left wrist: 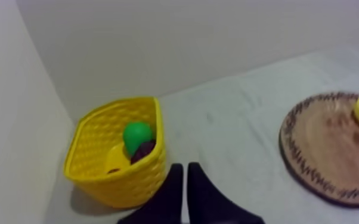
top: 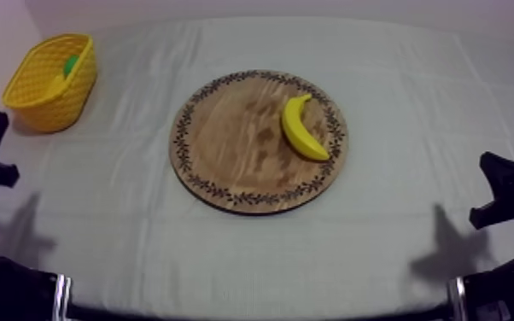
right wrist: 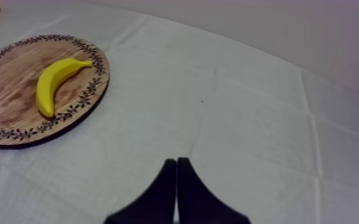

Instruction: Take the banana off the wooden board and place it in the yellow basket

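Near edge, arms at own sides, left one raised and moving, right one still: left pincer [left wrist: 185, 169] clenched on nothing, fingers together in a wedge; right pincer [right wrist: 176, 162] same, empty.

Btwn them, mid-table, the wooden board [top: 226, 145] lies flat w/ bare table [top: 397, 230] all round, so nothing blocks an approach. The banana [top: 302, 128] is on the board's right half, inside the patterned rim. It sits ahead and to the left of the right pincer, clearly closer to it than to the left one. Long axis runs approx near-to-far, tilted a little; stem end is the far one, and the curve bulges toward board centre. Fingers prob. need to close across the middle, i.e. left-right.

Farthest: yellow basket [top: 30, 94] at the far-left corner, well apart from the board, close to the table edge. It holds a green fruit [left wrist: 136, 136] plus sth dark, too unclear to name. Basket is on the left arm's side, so a right-arm pick means a long carry over the board.
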Available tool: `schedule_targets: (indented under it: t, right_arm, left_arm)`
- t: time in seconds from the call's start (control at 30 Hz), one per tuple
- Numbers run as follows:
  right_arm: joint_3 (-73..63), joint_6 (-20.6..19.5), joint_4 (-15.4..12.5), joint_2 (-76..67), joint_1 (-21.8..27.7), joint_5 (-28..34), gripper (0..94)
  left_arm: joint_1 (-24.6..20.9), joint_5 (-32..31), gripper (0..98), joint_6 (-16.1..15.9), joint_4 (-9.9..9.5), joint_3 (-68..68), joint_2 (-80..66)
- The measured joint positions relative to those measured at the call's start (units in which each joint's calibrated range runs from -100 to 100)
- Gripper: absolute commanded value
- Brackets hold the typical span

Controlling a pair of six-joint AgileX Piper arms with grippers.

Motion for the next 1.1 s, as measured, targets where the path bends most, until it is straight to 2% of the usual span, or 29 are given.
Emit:
schedule_targets:
  t: [0.13, 0.23, 0.5, 0.73, 1.1]
  right_arm:
    - [0.0, 0.0, 0.0, 0.0, 0.0, 0.0, 0.3]
    - [0.0, 0.0, 0.0, 0.0, 0.0, 0.0, 0.3]
    - [0.0, 0.0, 0.0, 0.0, 0.0, 0.0, 0.3]
    - [0.0, 0.0, 0.0, 0.0, 0.0, 0.0, 0.3]
    - [0.0, 0.0, 0.0, 0.0, 0.0, 0.0, 0.3]
  left_arm:
    - [0.5, 1.8, 2.6, 3.3, 1.6, -9.7, 7.3]
    - [1.1, 3.9, 2.1, 4.2, 2.92, -17.6, 13.7]
    - [5.0, 12.0, 0.4, 5.8, 2.92, -40.5, 32.0]
    - [8.9, 19.0, 1.4, 6.0, 3.29, -56.9, 46.7]
    - [15.4, 29.3, 3.7, 6.6, 2.92, -70.5, 65.3]
